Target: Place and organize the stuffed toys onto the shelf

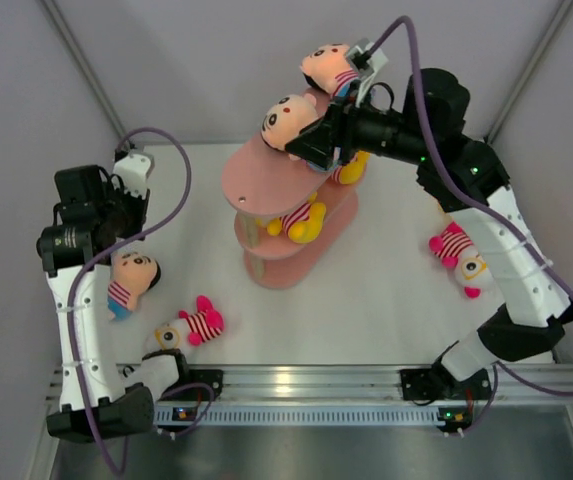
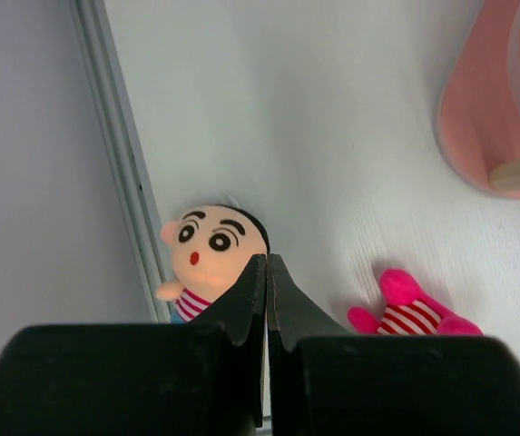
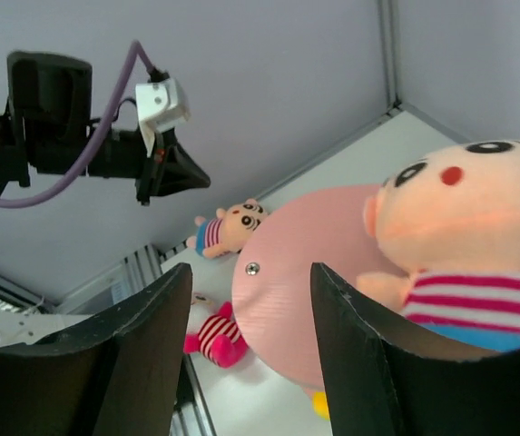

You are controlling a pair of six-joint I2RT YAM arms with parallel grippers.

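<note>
High above the tabletop (image 1: 386,300), the right gripper (image 3: 250,359) stands open with nothing between its fingers. A peach-headed doll (image 3: 464,227) sits just beside its right-hand finger, at the top tier of the pink shelf (image 3: 305,282). A yellow toy (image 1: 303,218) lies on the middle tier. The left gripper (image 2: 266,277) is closed and empty, hovering over a second doll (image 2: 212,247) and a pink toy (image 2: 414,309), both lying on the tabletop. Another striped toy (image 1: 456,255) lies to the right of the shelf.
</note>
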